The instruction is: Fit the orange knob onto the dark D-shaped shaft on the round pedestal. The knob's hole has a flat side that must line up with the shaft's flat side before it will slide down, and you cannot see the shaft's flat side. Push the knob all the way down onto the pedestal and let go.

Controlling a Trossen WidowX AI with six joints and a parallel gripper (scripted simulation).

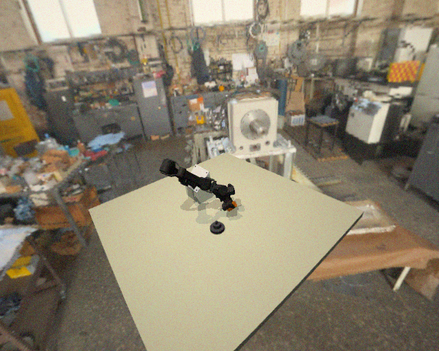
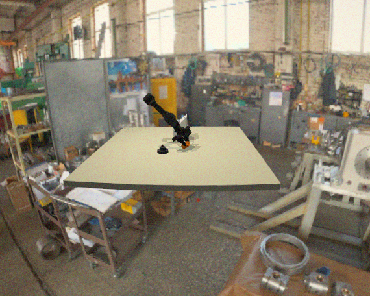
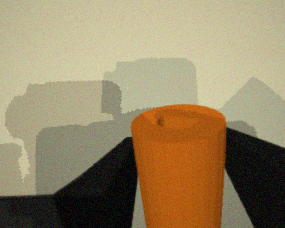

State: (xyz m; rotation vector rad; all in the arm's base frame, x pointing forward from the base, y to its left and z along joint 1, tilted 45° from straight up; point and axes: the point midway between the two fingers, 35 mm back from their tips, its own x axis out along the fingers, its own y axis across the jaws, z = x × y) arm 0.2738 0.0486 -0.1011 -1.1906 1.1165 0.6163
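Observation:
The orange knob point(image 1: 234, 205) point(image 2: 186, 145) point(image 3: 184, 175) is held between the two dark fingers of my gripper point(image 1: 230, 207) point(image 3: 176, 140), which is shut on its sides. In the wrist view the knob's top rim faces the camera at a slant, with a recess in it; the flat side of its hole cannot be made out. The knob looks a little above the table, but the gap is too small to judge. The dark round pedestal point(image 1: 217, 229) point(image 2: 162, 151) stands apart from it, left of the gripper in the top and exterior views, with its shaft point(image 1: 216, 222) point(image 2: 163, 146) pointing up and bare.
The pale table top point(image 1: 216, 277) point(image 2: 169, 172) carries the pedestal and the arm. A light grey and white block point(image 1: 201, 172) stands by the arm behind the gripper. Shadows of the arm fall on the table around the knob.

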